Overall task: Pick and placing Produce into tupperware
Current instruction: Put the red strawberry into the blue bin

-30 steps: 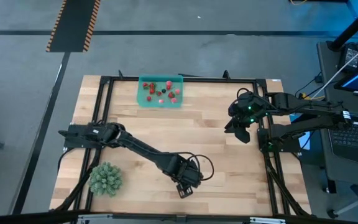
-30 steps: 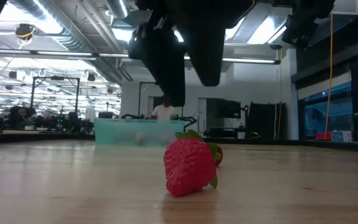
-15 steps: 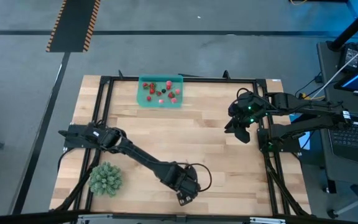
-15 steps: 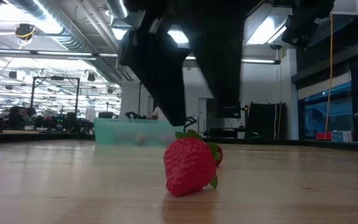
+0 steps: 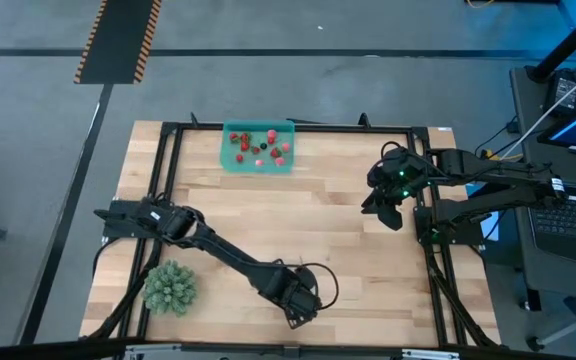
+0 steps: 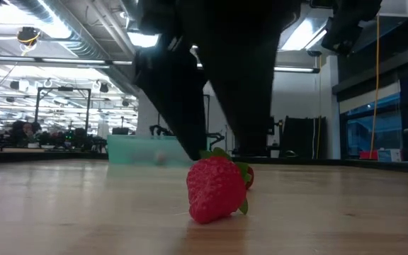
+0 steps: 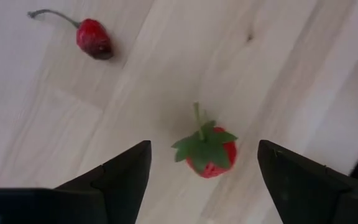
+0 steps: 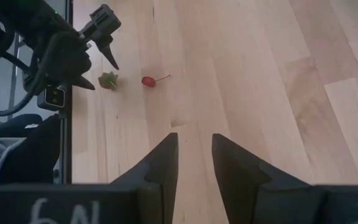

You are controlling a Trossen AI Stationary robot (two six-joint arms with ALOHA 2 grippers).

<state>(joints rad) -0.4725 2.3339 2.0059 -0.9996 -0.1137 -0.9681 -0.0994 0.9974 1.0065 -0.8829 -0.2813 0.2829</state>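
Strawberry (image 7: 209, 154) lies on the table (image 5: 348, 230) near the front edge, between the wide-apart fingers of the left gripper (image 7: 204, 180), not yet gripped. A cherry (image 7: 93, 38) sits nearby, also loose. About ten fruits already in the tupperware (image 5: 258, 149) at the far edge; two left out. Right gripper (image 8: 194, 165) waits at the right side, fingers slightly apart, empty.

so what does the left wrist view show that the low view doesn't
The left wrist view shows the whole of a small red cherry-like fruit with a stem, and looks down on the strawberry's green top. Only the low view shows the teal tupperware behind and the room beyond. Both show the strawberry on the wooden table under the open left gripper.
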